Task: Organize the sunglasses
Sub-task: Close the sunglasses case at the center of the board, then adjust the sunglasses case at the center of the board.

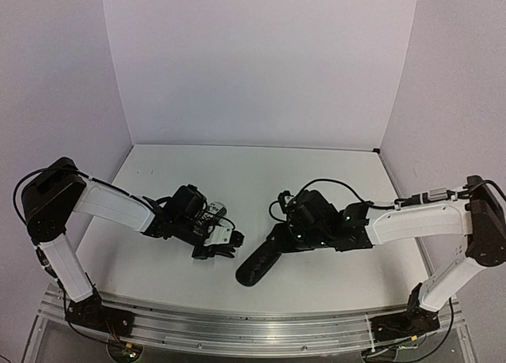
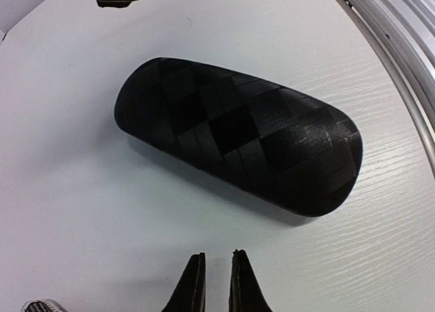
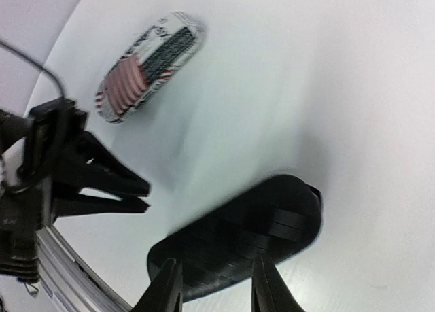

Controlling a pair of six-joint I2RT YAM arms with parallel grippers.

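Light: bright, even, falling from overhead | Shadows: black case point(image 2: 238, 139) casting a soft shadow on the white table point(image 2: 81, 210) | Blur: right wrist view smearing, striped case point(image 3: 149, 66) looking soft | Distortion: top view bending at its edges | Glare: mild sheen showing on the black case.

From above, the stripe-patterned case point(image 1: 215, 213) is mostly hidden behind the left arm, only a sliver showing. The right gripper point(image 1: 278, 235) is lost against the black case point(image 1: 261, 262) beneath it. On the right wrist view everything smears with motion, and that case's end at 7 o'clock sits behind the fingers point(image 3: 166, 288).
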